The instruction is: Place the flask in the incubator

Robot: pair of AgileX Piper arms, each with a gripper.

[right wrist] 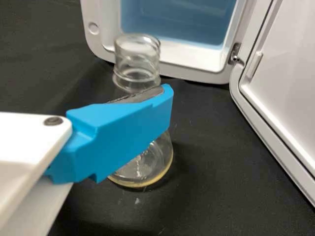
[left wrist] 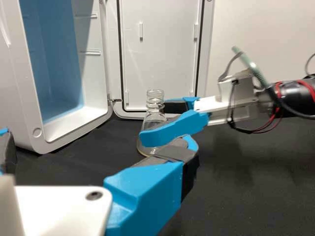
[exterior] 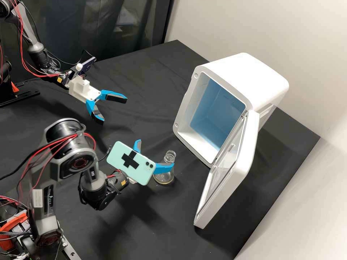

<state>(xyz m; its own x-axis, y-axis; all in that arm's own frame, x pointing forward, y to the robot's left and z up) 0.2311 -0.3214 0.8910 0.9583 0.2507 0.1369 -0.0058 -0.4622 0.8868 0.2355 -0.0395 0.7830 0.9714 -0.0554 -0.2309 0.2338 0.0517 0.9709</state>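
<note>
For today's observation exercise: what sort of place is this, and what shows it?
Probably a robotics lab: a robot arm over a black bench, a glass flask, and a white incubator with its door open.

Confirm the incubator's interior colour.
Light blue lining inside the white incubator; the high view shows it best.

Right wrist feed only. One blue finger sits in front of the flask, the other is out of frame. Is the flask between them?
Observer: Yes. In the left wrist view the right hand is open, with one finger on either side of the flask.
Operator: Left arm in the way?
Observer: No. The left hand is open and well apart from the flask, not between it and the incubator.
Operator: Anything on the chamber walls?
Observer: Two small ledges on the white side wall.
</note>
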